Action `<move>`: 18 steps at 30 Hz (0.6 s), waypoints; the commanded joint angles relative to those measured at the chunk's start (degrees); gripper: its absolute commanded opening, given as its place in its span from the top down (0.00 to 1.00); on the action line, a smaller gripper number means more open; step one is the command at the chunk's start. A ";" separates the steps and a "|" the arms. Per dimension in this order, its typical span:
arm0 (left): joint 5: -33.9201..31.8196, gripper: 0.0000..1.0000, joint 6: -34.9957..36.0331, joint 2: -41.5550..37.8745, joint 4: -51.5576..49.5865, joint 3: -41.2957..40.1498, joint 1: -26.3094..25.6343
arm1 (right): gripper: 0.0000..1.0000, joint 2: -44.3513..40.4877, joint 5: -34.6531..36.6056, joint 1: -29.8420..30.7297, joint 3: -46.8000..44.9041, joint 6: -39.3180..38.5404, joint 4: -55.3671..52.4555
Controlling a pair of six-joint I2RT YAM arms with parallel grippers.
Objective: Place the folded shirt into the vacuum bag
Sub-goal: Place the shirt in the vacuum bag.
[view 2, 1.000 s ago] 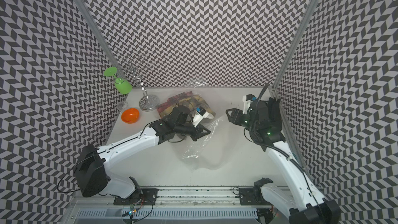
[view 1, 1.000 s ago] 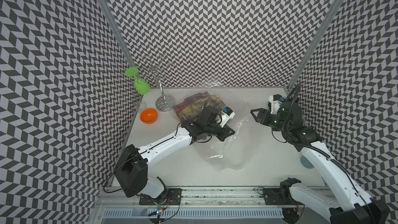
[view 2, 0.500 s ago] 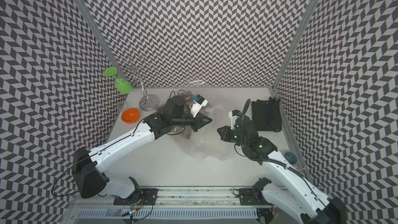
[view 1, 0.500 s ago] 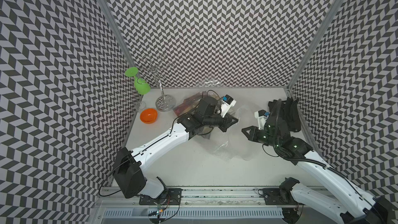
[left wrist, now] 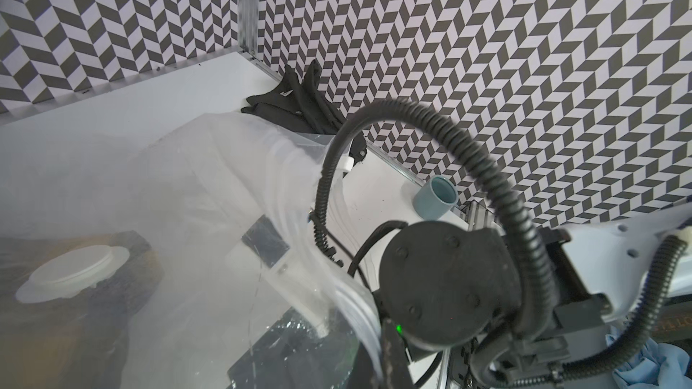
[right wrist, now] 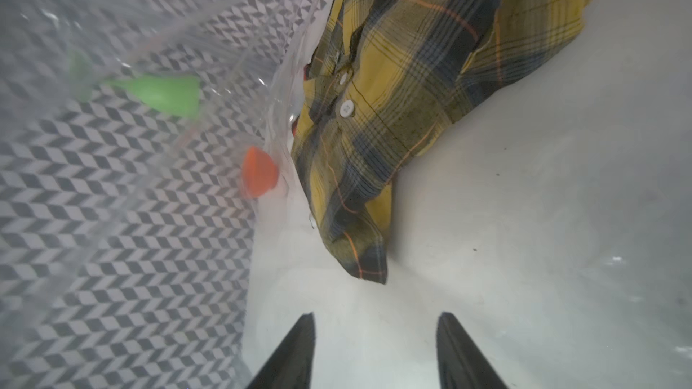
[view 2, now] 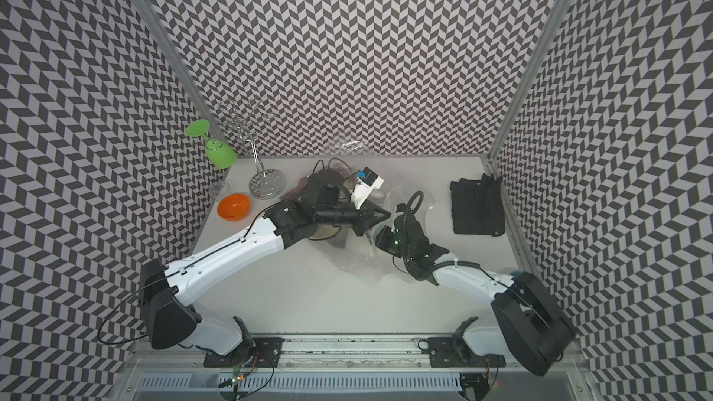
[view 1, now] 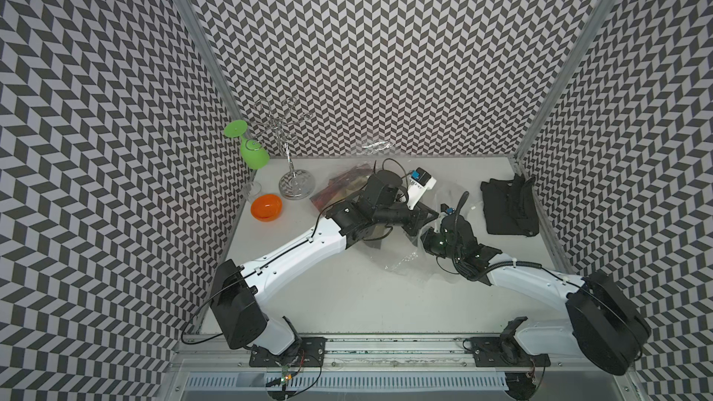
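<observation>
Vacuum bag (view 1: 403,264) sprawls clear and crinkled across the middle of the tabletop (view 1: 347,302), between the two arms. Its film is raised rather than flat, apparently so the mouth gapes for loading. Well apart, against the right wall, lies the black folded shirt (view 1: 505,206), plainly outside the vacuum bag. A plaid shirt (right wrist: 430,69) rests toward the back under the left arm; whether it sits inside the film or beneath it cannot be told.

The left pincer (view 2: 380,217) is pressed together and seems to pinch the bag's upper layer. That would explain why the whitish zip strip (left wrist: 296,181) and round valve cap (left wrist: 71,275) hang lifted before its wrist camera. The right pincer (right wrist: 374,353) stands apart and empty, low at the bag's edge and facing the plaid shirt — likely placed to widen the opening.

The tabletop is plain white, boxed on three sides by chevron-patterned walls (view 1: 386,52). At the back left stand a wire rack (view 1: 295,187), a green glass (view 1: 254,154) and an orange bowl (view 1: 266,207).
</observation>
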 commanded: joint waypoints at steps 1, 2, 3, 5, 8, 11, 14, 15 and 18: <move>0.08 1.00 0.50 0.82 1.70 2.08 -0.60 | 0.33 4.27 2.07 1.65 -0.18 4.08 12.24; 0.14 1.00 0.38 1.15 1.95 1.82 -0.84 | 0.29 6.04 1.27 1.74 -0.60 4.83 14.66; 0.23 1.00 0.26 1.51 2.30 1.66 -1.08 | 0.25 7.56 0.96 1.75 -1.17 5.48 17.44; 0.55 1.00 0.00 2.29 2.84 1.56 -1.83 | 0.18 10.47 0.20 1.66 -2.44 6.93 24.36; 0.89 1.00 -0.07 3.72 2.89 2.18 -3.53 | 0.12 14.74 -1.85 1.70 -0.63 7.77 30.58; 1.24 1.00 0.16 5.04 2.42 2.58 -5.20 | 0.07 17.04 -2.84 2.09 1.89 7.15 32.78; 1.52 1.00 0.38 5.88 2.49 2.54 -6.34 | 0.04 20.39 -4.77 2.25 5.25 5.77 31.71; 1.66 1.00 0.41 6.22 2.54 2.61 -6.47 | 0.04 22.03 -6.10 2.35 6.07 5.84 32.04; 1.99 1.00 0.51 6.97 2.59 3.11 -6.60 | 0.03 25.90 -8.63 3.42 6.77 6.71 34.04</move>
